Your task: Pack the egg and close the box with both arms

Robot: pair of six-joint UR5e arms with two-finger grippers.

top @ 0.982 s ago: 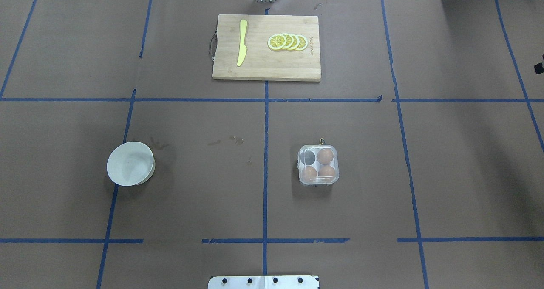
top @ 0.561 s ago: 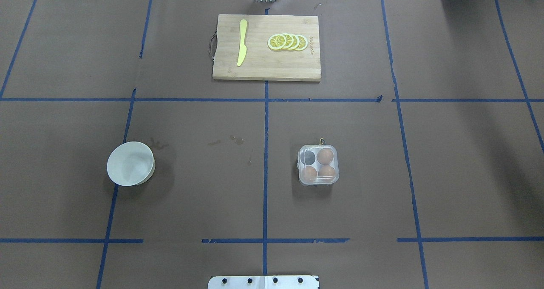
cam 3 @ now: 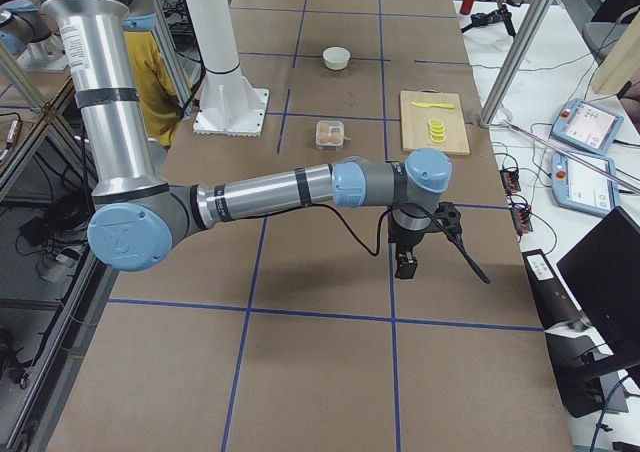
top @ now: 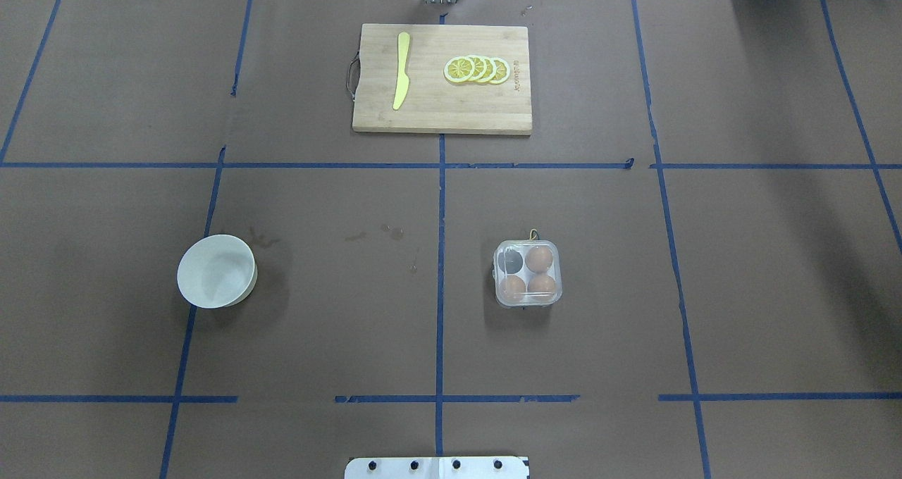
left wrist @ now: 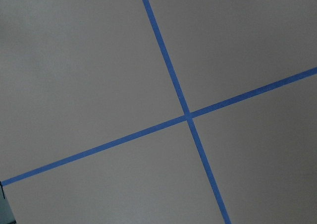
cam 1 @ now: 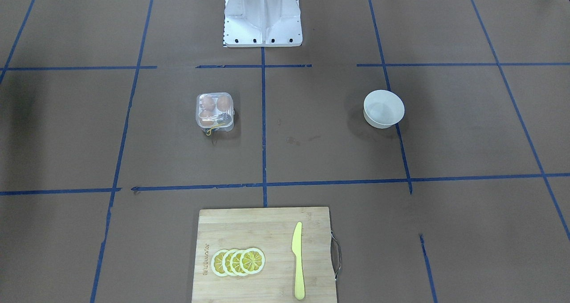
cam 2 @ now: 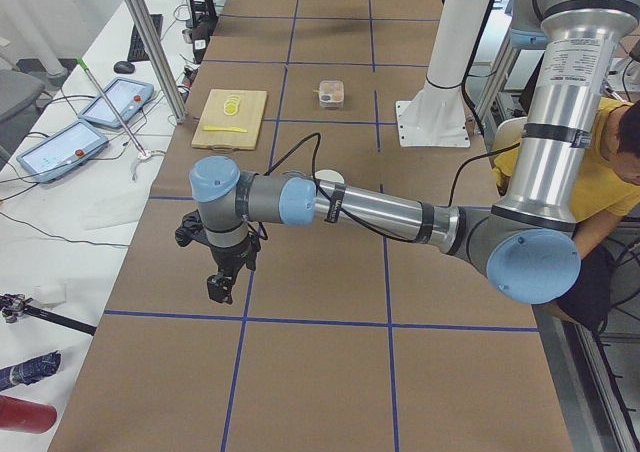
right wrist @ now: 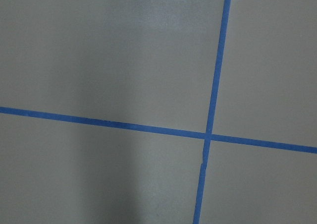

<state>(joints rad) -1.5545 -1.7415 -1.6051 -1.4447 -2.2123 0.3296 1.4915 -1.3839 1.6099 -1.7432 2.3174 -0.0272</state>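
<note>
While lid looks shut, small clear plastic four-cell egg carton sits right of centre on brown worktop, three light-brown eggs inside. Thin, light, flexes; eggs brittle: take by opposite side walls. State of left jaws: open; right jaws: cannot tell.

The left arm is made of silver-grey tubes joined by grey elbows with round pale-blue caps. A thin black cable loops beside it, and small dark print marks the upright tube. The right arm looks alike. The left hand and right hand are black. Dark screws line the white pedestal.
</note>
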